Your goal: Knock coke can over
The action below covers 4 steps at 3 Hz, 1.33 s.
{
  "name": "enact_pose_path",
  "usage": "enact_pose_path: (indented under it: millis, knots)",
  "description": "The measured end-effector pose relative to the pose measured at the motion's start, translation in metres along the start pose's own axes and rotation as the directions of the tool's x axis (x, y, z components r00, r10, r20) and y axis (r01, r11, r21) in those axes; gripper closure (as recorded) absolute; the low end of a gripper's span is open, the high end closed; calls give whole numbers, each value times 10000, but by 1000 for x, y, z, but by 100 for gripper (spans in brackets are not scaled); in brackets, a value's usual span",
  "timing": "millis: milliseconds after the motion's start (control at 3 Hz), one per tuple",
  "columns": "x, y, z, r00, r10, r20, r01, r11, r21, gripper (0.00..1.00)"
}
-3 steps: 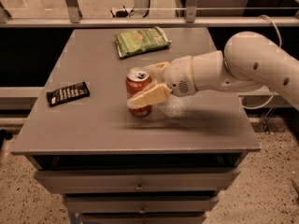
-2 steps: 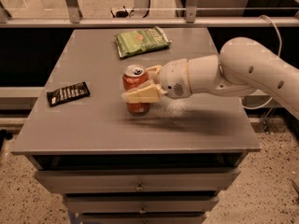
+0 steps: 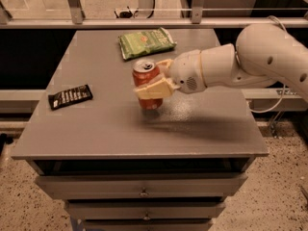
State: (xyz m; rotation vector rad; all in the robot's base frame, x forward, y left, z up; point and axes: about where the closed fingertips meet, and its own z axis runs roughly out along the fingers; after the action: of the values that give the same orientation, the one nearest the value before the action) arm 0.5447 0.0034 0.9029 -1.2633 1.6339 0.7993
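Observation:
The coke can [image 3: 146, 81], red with a silver top, is held just above the middle of the grey table [image 3: 96, 134], roughly upright. My gripper [image 3: 147, 78] reaches in from the right on a white arm [image 3: 250, 57]. Its cream fingers [image 3: 153, 89] sit on both sides of the can, one across the front and one behind, shut on it. The lower part of the can shows below the front finger.
A green snack bag [image 3: 147, 42] lies at the back of the table, beyond the can. A black wrapped bar [image 3: 70, 96] lies at the left. Drawers [image 3: 144, 189] sit under the tabletop. A metal railing [image 3: 144, 11] runs behind the table.
The can and the gripper moved together, slightly up. The bag and the bar stayed put.

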Motion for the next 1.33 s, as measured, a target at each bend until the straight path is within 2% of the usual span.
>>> enact_pose_path:
  millis: [333, 667, 1000, 1333]
  knots:
    - [-2, -11, -17, 9792, -841, -1844, 875, 9961, 101, 100]
    - [10, -3, -16, 9030, -1679, -3955, 1599, 9857, -534, 100]
    - [29, 2, -20, 7797, -2575, -5707, 2301, 9656, -1212, 100]
    - [41, 6, -23, 6811, -3164, -6604, 2704, 9468, -1747, 86]
